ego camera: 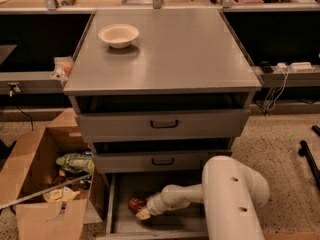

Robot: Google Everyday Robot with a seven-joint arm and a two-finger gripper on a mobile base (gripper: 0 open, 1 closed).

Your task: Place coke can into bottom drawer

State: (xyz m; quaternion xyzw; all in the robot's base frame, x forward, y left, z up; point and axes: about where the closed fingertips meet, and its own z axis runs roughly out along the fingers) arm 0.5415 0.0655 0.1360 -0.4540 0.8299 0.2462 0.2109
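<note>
The bottom drawer is pulled open at the foot of the grey cabinet. The coke can, red-orange, sits inside it near the left side, partly covered by my gripper. My gripper reaches into the drawer from the right, at the end of my white arm, and it is right at the can. The two upper drawers with black handles are closed.
A white bowl stands on the cabinet top at the back left. An open cardboard box with packets stands on the floor left of the drawer. White cables and a power strip lie at the right.
</note>
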